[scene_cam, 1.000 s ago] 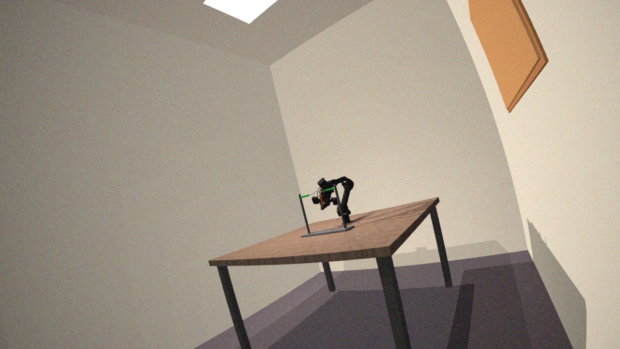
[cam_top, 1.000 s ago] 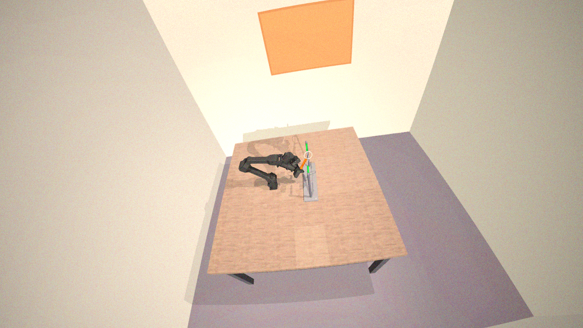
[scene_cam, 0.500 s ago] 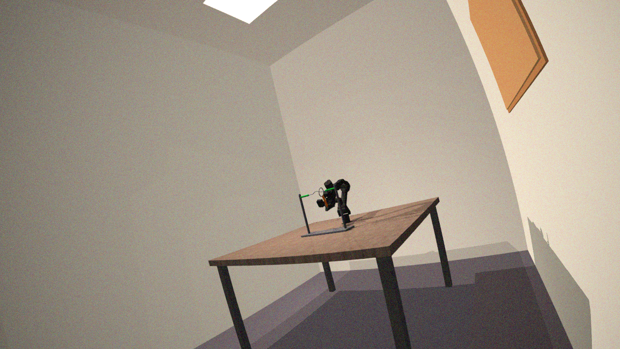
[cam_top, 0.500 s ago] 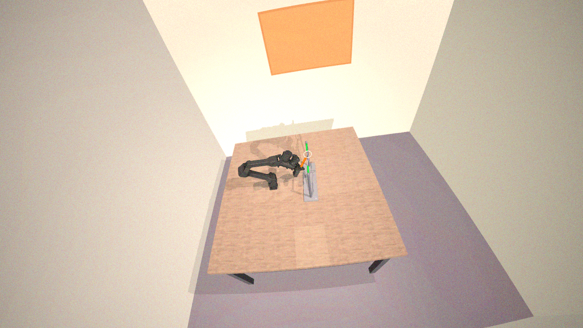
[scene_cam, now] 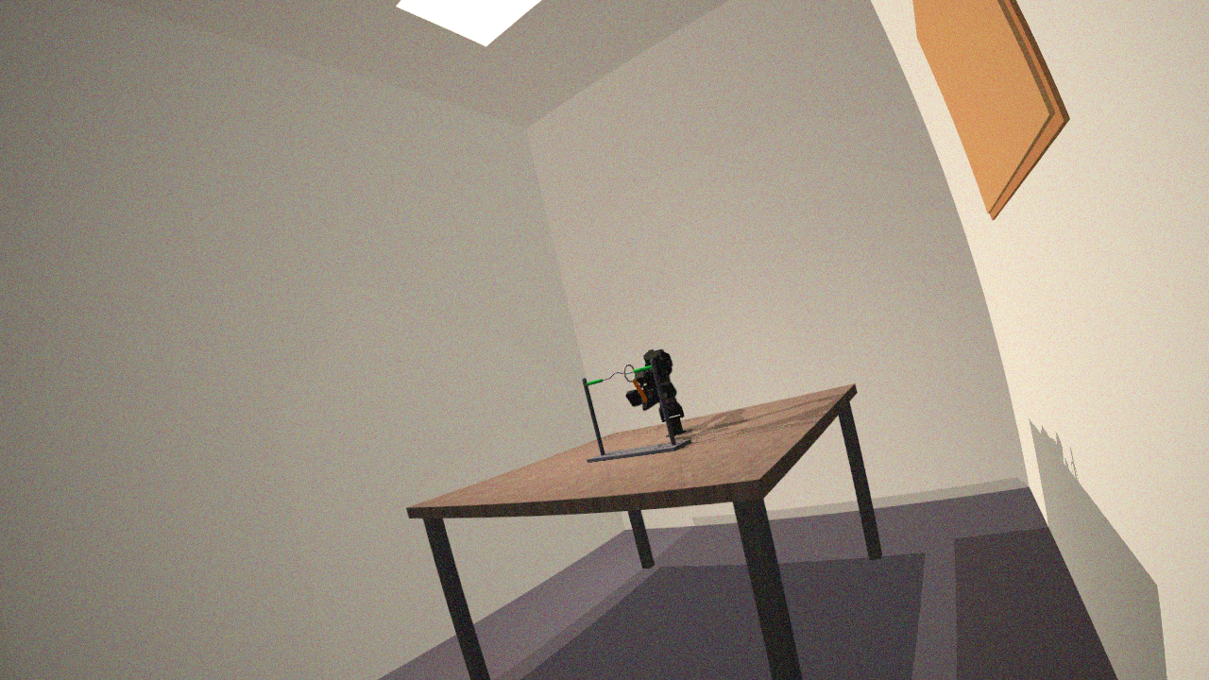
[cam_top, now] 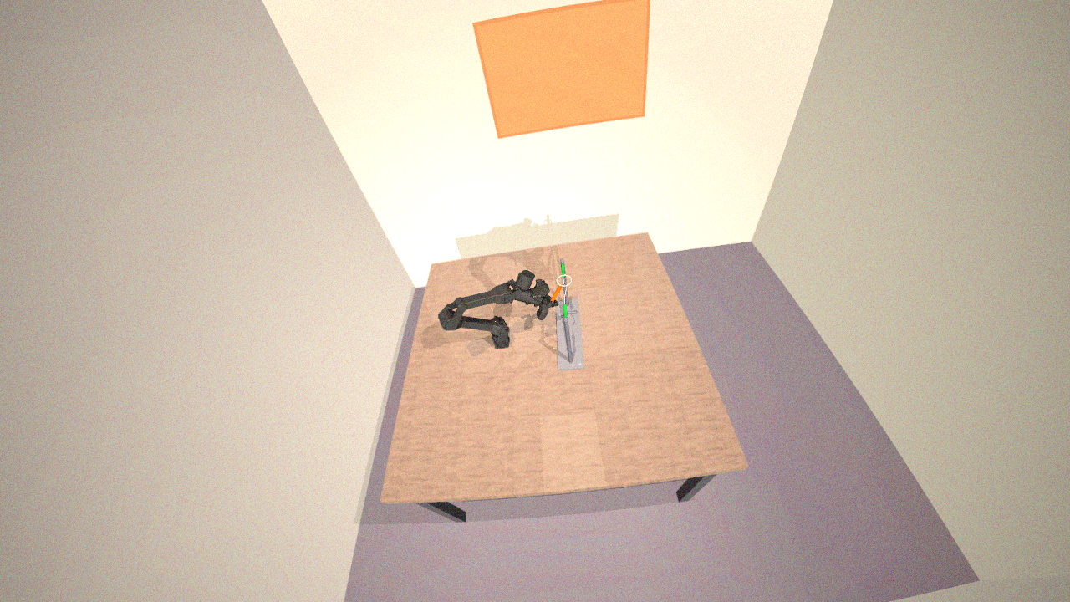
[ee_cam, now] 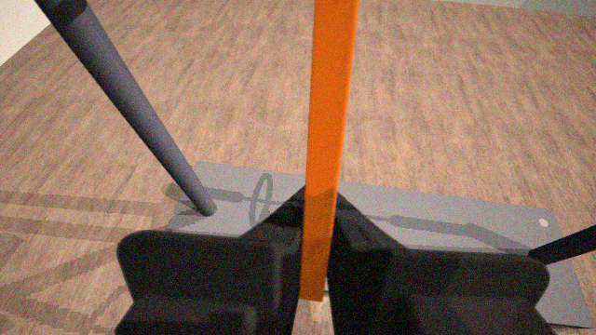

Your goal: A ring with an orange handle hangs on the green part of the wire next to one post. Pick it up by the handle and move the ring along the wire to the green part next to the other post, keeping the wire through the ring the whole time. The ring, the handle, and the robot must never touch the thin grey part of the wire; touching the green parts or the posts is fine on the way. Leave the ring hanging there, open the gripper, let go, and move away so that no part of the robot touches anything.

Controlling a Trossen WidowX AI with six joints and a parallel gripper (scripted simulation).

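My gripper [cam_top: 554, 302] [ee_cam: 317, 194] is shut on the orange handle [cam_top: 557, 292] [scene_cam: 639, 390] [ee_cam: 330, 93], which runs up out of the wrist view. The ring [cam_top: 556, 280] [scene_cam: 624, 372] stands above the handle, around the wire, close to the inner end of the green part [cam_top: 563, 267] [scene_cam: 644, 368] at the far post in the top view. The other green part [cam_top: 565, 309] [scene_cam: 594, 382] is farther along the wire. In the wrist view the ring and wire show only as shadows, with the ring's shadow just off the thick part. Whether the ring touches the wire is too small to tell.
One post [scene_cam: 593, 422] [ee_cam: 565, 244] and the other post [scene_cam: 666, 410] [ee_cam: 135, 107] rise from the grey base plate [cam_top: 570, 365] [scene_cam: 638, 452] [ee_cam: 512, 219] on the wooden table [cam_top: 635, 404] [scene_cam: 718, 461]. The arm [cam_top: 482, 299] reaches in from the left in the top view.
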